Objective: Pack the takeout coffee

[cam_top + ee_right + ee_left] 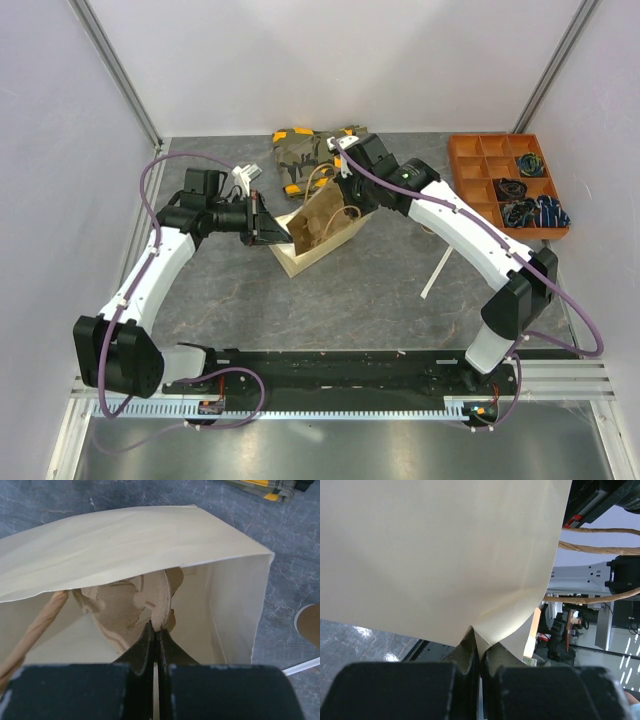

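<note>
The left gripper (pixel 480 652) has its jaws pressed together on a fold at the edge of the big paper bag (pixel 445 555). The bag looks pale cream up close. The paper is pinched tight between the two dark fingers (pixel 466 656), and the bag fills most of the left wrist view. Seen from above, this gripper holds the bag at its left side. The bag stands upright on the grey stone-look table (pixel 380 290).

The right gripper (pixel 156 630) also has its jaws together. They are clamped on the thin rim of a brown pulp cup holder (pixel 120 610). The cup holder sits inside the open mouth of the bag, with the bag's pale walls above it and on both sides. A twisted paper handle (pixel 35 630) runs along just left of these jaws.

The small tan paper cup with a round black lid does not show clearly in any view, so I cannot tell where it is or how it lies next to the jaws. A round tan thing with a pale rim (pixel 310 625) peeks in at the right edge of the right wrist view. It is on the table beside the bag, apart from the jaws. It is cut off, and I cannot tell what it is.
</note>
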`<control>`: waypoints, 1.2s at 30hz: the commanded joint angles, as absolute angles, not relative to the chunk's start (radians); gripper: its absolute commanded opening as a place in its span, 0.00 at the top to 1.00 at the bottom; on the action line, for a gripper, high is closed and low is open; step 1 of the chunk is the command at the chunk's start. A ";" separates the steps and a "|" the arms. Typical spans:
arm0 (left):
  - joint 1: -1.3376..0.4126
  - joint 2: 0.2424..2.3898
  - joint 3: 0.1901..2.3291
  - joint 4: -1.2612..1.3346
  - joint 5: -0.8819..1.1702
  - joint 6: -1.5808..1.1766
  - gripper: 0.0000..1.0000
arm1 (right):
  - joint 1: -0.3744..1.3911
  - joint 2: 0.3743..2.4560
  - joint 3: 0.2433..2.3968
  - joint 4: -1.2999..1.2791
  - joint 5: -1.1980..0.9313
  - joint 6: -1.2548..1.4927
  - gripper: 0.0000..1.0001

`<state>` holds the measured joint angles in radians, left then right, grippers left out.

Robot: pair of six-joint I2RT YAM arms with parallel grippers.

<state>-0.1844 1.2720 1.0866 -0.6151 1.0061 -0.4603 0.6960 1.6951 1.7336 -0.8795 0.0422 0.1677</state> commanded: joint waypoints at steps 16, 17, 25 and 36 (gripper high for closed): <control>-0.066 1.321 1.181 -0.710 0.996 -0.492 0.98 | 0.704 1.706 1.663 -0.709 0.107 0.152 1.00; -0.057 1.321 1.181 -0.710 0.985 -0.498 0.94 | 0.706 1.710 1.677 -0.718 0.110 0.155 1.00; -0.052 1.324 1.245 -0.704 0.930 -0.470 0.58 | 0.704 1.749 1.695 -0.716 0.109 0.156 1.00; -0.052 1.321 1.443 -0.684 0.827 -0.203 0.18 | 0.706 1.786 1.769 -0.753 0.103 0.164 1.00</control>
<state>-0.0536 1.3312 1.3735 -0.7021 0.8787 -0.3523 0.7048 1.7767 1.7142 -0.7456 0.0944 0.1566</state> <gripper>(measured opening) 0.803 0.018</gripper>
